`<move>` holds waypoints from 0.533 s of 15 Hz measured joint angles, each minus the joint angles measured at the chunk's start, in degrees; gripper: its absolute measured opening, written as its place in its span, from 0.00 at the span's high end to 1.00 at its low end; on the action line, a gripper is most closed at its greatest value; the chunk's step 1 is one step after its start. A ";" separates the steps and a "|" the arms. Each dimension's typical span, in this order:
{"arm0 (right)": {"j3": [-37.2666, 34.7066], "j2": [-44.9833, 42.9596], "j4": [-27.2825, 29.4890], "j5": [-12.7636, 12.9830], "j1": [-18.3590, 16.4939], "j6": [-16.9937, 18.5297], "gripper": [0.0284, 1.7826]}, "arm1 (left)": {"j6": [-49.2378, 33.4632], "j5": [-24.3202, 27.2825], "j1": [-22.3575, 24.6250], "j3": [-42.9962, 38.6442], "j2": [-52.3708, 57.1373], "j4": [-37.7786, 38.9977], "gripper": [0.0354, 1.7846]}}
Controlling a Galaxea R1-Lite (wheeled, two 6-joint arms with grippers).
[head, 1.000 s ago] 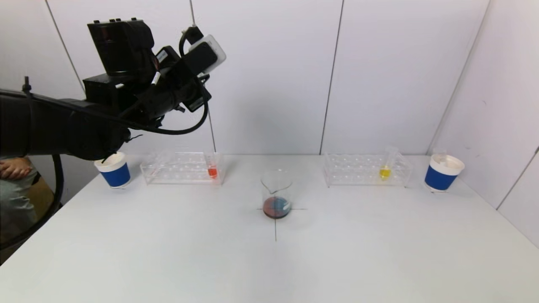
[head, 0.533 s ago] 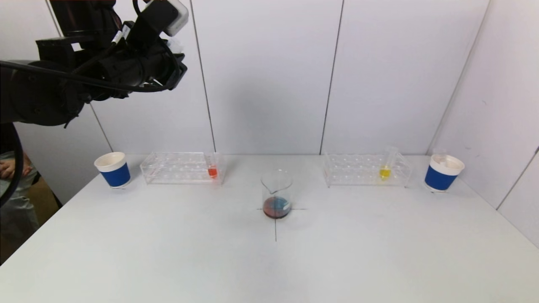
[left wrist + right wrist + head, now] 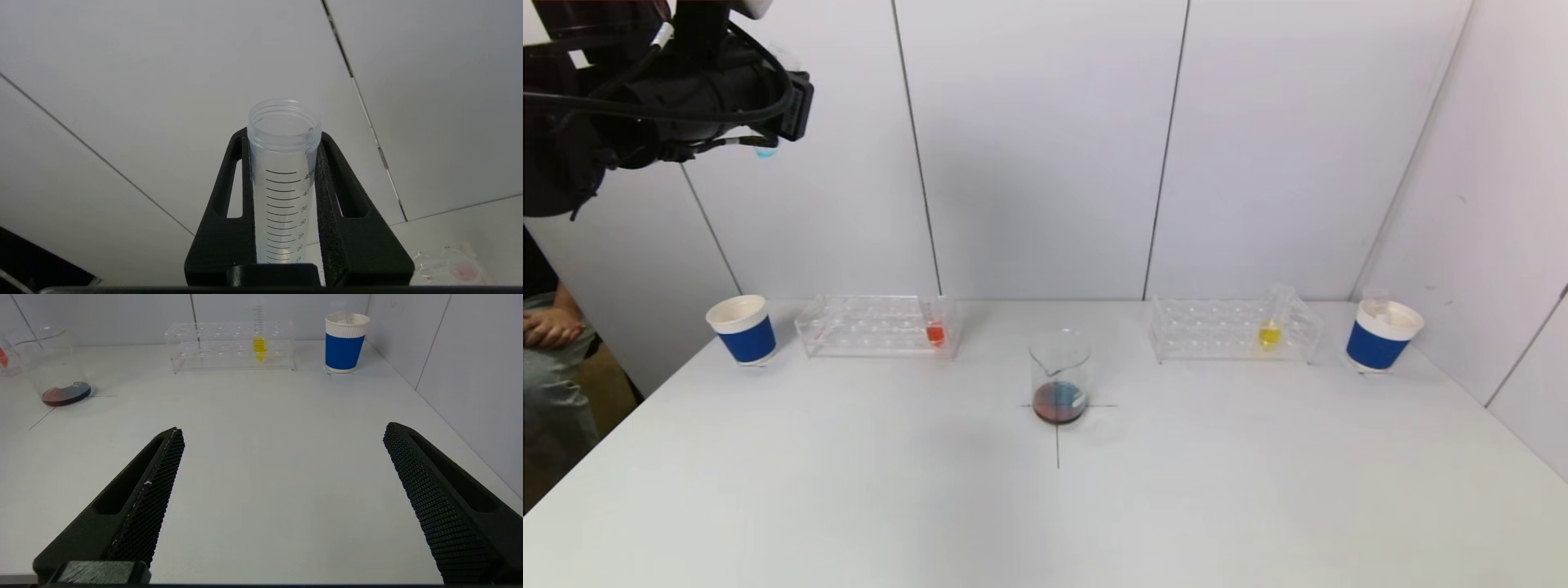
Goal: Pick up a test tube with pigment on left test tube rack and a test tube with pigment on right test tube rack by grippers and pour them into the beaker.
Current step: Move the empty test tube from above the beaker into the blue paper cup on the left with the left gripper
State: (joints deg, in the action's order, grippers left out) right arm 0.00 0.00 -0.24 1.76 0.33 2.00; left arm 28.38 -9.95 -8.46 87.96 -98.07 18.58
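White counter [image 3: 849, 490] lay under us; our left gripper [image 3: 284, 134] clamped a test tube [image 3: 284, 163] with a little blue liquid between its fingers, high at far left; our right gripper [image 3: 282, 437] gaped wide.

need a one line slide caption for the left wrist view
Left gripper shut on a graduated test tube with a little blue liquid, held upright against the white wall panels, a corner of the table below.

Graduated test tube [image 3: 284, 179] held between the fingers of the left gripper [image 3: 282, 134]: black scale lines run down its wall, with printed figures beside them reading 45, 40, 35, 30, 25 and 20 from the open mouth downward; a lowest figure is partly hidden. No other text or label is legible elsewhere.
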 joint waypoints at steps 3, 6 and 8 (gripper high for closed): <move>0.00 0.00 0.00 0.00 0.02 0.00 0.00 | -5.12 0.30 4.41 -1.13 0.76 0.00 0.77; 0.00 0.00 0.00 0.00 0.02 0.00 0.00 | -9.58 0.33 8.24 -2.45 0.96 0.40 0.77; 0.00 0.00 0.00 0.00 0.02 0.00 0.00 | -12.29 0.02 9.53 -4.78 1.16 0.63 0.77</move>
State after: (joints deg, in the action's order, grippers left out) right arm 0.00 0.00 -0.24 1.76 0.35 2.00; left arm 16.09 -9.92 1.07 83.18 -96.92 19.21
